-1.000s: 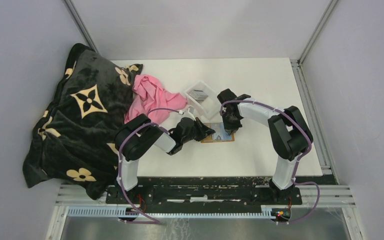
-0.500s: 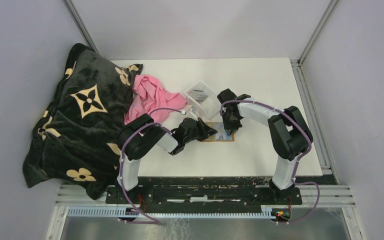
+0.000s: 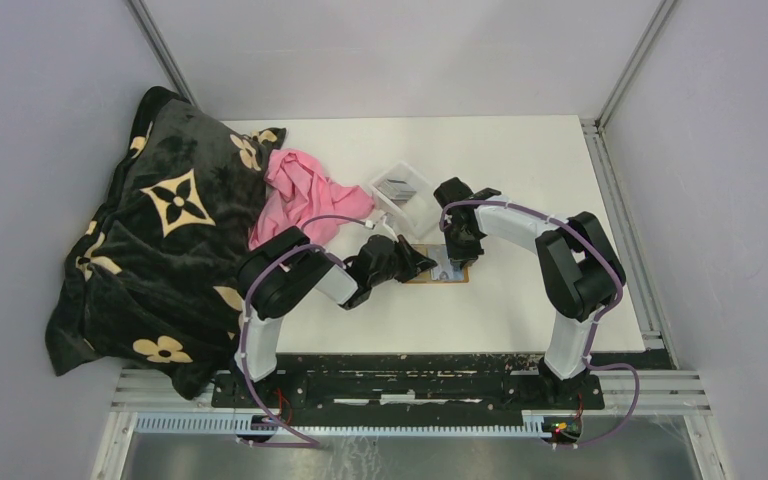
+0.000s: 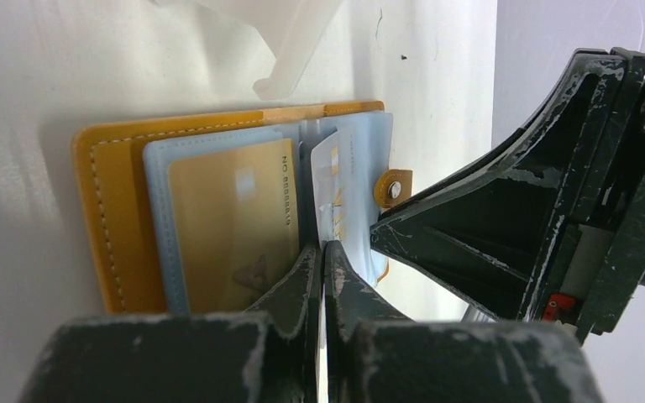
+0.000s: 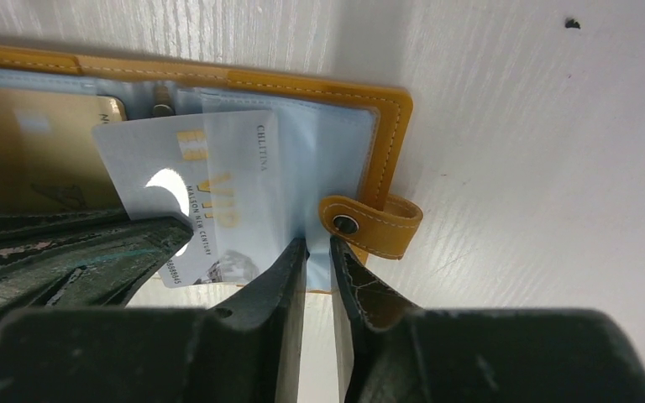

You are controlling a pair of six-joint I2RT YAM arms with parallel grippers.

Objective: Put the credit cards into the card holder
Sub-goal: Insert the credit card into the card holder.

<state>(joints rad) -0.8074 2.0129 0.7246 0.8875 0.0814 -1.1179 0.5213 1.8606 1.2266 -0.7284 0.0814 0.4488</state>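
the card holder (image 3: pixel 444 271) lies open and flat on the white table (image 3: pixel 520 180), in front of the two arms and just near of a clear plastic tray (image 3: pixel 416 211). its orange outside faces down and its pale clear pockets face up.

a gold card (image 4: pixel 231 227) sits fully inside the left pocket. a white card (image 5: pixel 134 147) with gold lettering lies across the middle fold. its right part is tucked under the clear film of the right pocket and its left part is still outside.

the left pincer (image 4: pixel 322 250) comes in from the left, low over the holder. it is closed, with the near edge of the white card showing as a thin pale line between its tips.

the right pincer (image 5: pixel 317 245) reaches in from the right side, tips down at the edge of the right pocket, just beside the orange snap tab (image 5: pixel 369 225). its tips stand a little apart, with a narrow gap between them, and the pale film of the pocket shows in that gap. whether they touch the film i cannot tell.

a few dark cards (image 3: pixel 397 185) lie in the tray. left of the tray is a crumpled pink cloth (image 3: pixel 305 200). beyond that, a black blanket with cream flower shapes (image 3: pixel 150 250) is heaped over the left side of the table.
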